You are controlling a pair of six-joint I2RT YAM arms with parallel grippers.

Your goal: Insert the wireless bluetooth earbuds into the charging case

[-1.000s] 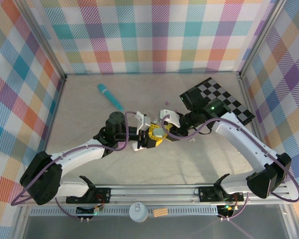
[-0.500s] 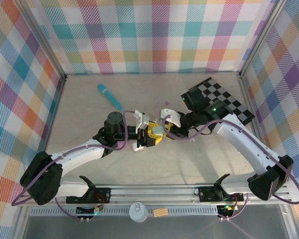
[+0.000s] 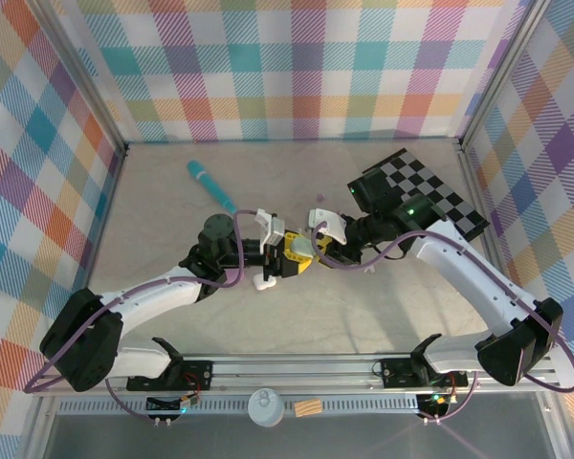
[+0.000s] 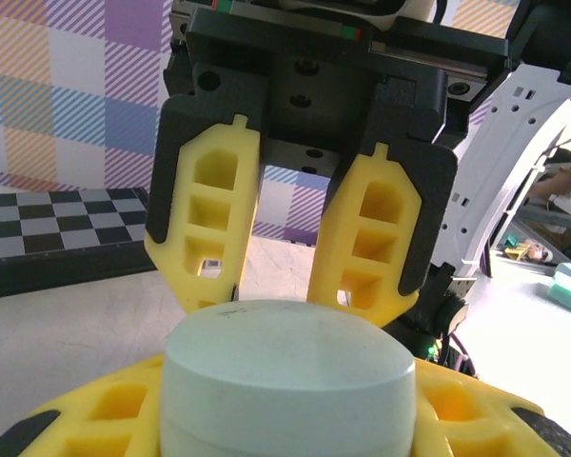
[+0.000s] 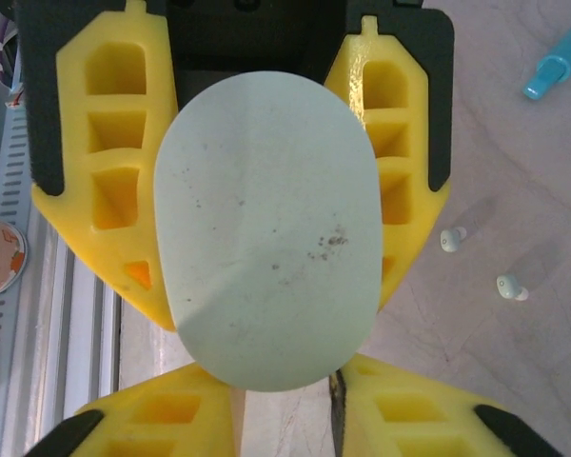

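Beige surface (image 3: 158,225), plaid walls (image 3: 297,67) | left pincer (image 5: 264,281) grips charging case (image 4: 285,362) | right pincer (image 4: 278,286) tips hidden behind it, grip unclear | risk: prying could twist case loose

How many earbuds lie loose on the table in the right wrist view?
2. One earbud lies on the table right of the charging case; the other lies lower right of it. The case may hide more.

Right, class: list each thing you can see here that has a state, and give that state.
charging case: lid shut, gripped by its sides.
left pincer: shut on the charging case.
right pincer: jaws parted, holding nothing.
two earbuds: loose on the table, outside the case.
teal pen: lying on the table.
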